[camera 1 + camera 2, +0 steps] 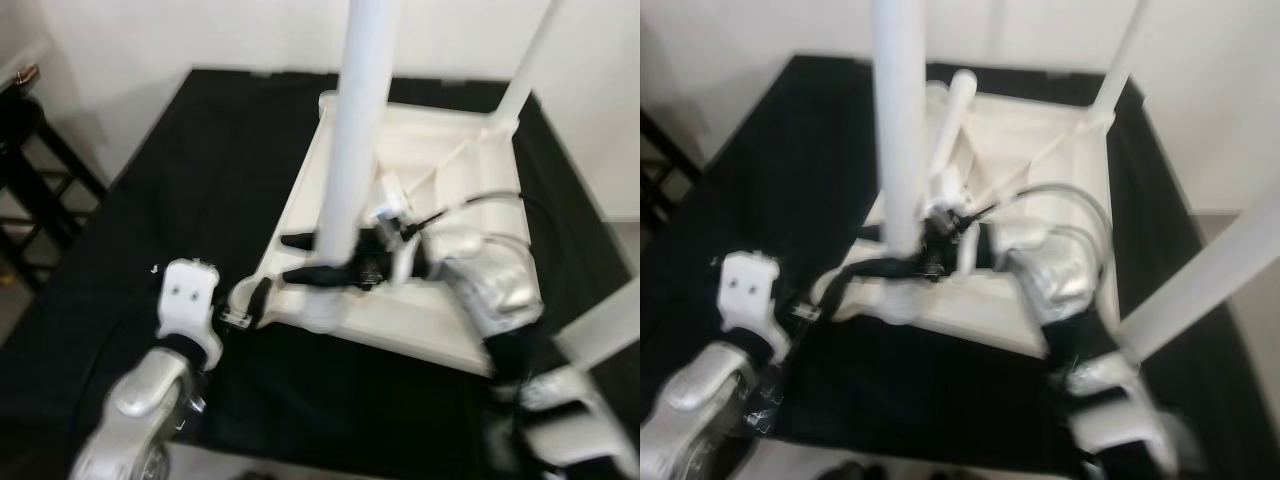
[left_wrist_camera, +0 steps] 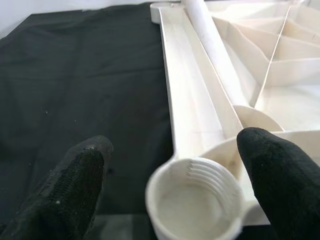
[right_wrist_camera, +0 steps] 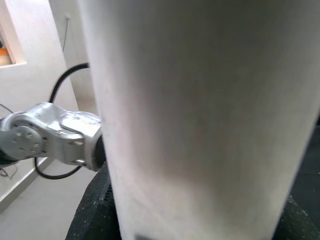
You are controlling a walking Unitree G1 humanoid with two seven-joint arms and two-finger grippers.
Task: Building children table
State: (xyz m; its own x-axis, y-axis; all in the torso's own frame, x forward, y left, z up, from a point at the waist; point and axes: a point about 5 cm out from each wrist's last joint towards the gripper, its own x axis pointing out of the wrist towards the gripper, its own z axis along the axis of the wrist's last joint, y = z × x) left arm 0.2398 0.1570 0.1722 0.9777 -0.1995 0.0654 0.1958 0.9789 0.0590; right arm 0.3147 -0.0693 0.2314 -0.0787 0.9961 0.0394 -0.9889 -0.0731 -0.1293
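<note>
A black cloth (image 1: 180, 200) covers the surface under the work, and on it lies the white tabletop (image 1: 430, 200), upside down with its ribbed underside showing. One leg (image 1: 530, 55) stands screwed in at the far right corner; another white leg (image 1: 1220, 270) slants across the near right of the head views, though what holds it I cannot tell.

The step in hand looks like fitting a leg at the near left corner. The right gripper (image 1: 305, 257) is closed around a thick white leg (image 1: 355, 150) held upright, its foot close above or on the tabletop's near edge. The left gripper (image 2: 175, 185) sits just beside that corner with its fingers (image 2: 70, 185) spread wide either side of the empty threaded socket (image 2: 195, 200) — touching nothing.

Next, I judge, the leg's end must be brought over that socket, kept plumb and turned into the threads.

Room is generous to the left over bare cloth; a dark stand (image 1: 35, 170) sits well apart beyond the cloth's left edge.
</note>
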